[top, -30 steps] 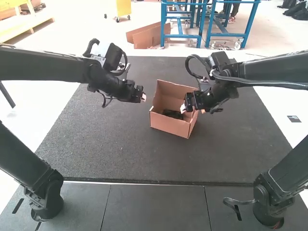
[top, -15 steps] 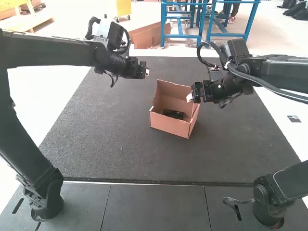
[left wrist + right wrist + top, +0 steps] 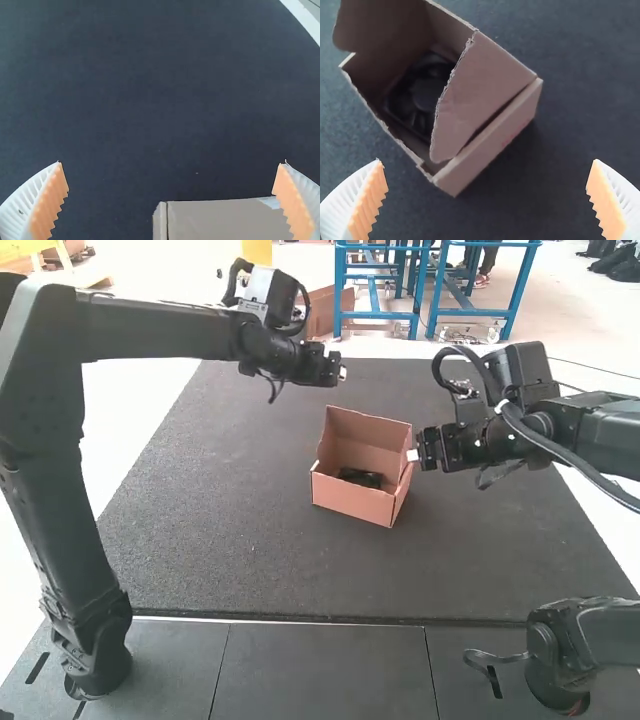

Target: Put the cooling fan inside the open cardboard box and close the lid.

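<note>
This looks like a robotics lab or test workshop, not a home or an office. Two black jointed arms, the left arm (image 3: 150, 325) and the right arm (image 3: 590, 430), rise from heavy round bases (image 3: 90, 655) fixed to the desk (image 3: 320, 670) on the near side of the cardboard box (image 3: 352, 502). The box sits on a dark work mat (image 3: 220, 530) (plain, rubbery-looking) that spreads out around it. Bare cables (image 3: 455, 365) loop off the right arm's wrist just beside the box.
</note>
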Motion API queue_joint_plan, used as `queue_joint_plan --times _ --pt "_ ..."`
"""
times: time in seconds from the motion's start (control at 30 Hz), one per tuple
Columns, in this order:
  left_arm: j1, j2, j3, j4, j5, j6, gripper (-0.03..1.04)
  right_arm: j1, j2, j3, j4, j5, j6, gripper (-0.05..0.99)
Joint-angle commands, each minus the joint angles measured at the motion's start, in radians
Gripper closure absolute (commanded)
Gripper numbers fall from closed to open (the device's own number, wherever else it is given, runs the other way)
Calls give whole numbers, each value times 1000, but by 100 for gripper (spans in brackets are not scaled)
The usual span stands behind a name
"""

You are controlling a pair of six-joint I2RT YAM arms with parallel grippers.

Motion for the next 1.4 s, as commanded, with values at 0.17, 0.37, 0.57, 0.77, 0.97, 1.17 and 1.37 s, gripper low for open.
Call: queue_joint_plan --times 0.17,0.37,0.57,0.77,0.97,1.17,1.37 --pt "-99 57 71 -22 0 19 4 -58 -26 -4 39 6 -22 2" --pt "-130 97 71 -30 0 30 4 -70 -26 27 50 -21 -20 2" --pt "-134 136 79 -40 1 41 4 -70 -26 51 42 -36 -17 2" --pt "-134 146 73 -76 1 50 4 -70 -26 58 39 -47 -14 2" --pt "-134 159 51 -146 1 54 4 -64 -26 50 36 -65 -9 2" --pt "-139 159 10 -146 9 53 4 -61 -26 56 -4 -80 -8 2" --pt "-162 163 -15 -140 11 54 4 -58 -26 65 -57 -103 -9 2"
